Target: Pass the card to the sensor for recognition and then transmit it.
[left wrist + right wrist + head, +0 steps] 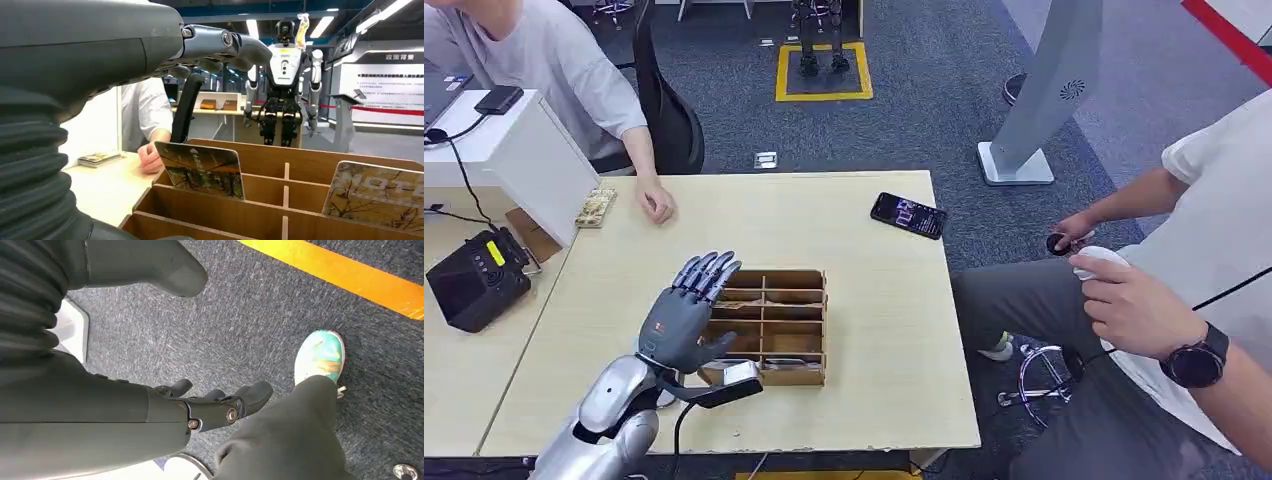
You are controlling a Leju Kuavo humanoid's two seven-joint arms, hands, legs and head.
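Observation:
My left hand [686,315] hovers with fingers stretched out and apart above the left side of a wooden divider box [796,377] on the table, holding nothing. In the left wrist view the hand [125,50] reaches over the box [220,212]. A printed card [202,170] stands upright in a slot just below the fingers, and a second card [375,195] leans in a neighbouring slot. A black sensor device [474,280] sits on the side table to the left. My right hand [150,410] hangs beside my body over the carpet, fingers loose, empty.
A black phone [908,215] lies near the table's far right edge. A person's hand [656,200] rests at the far left beside a small stack of cards [596,207]. Another person sits close on the right, a hand [1129,300] holding a white object.

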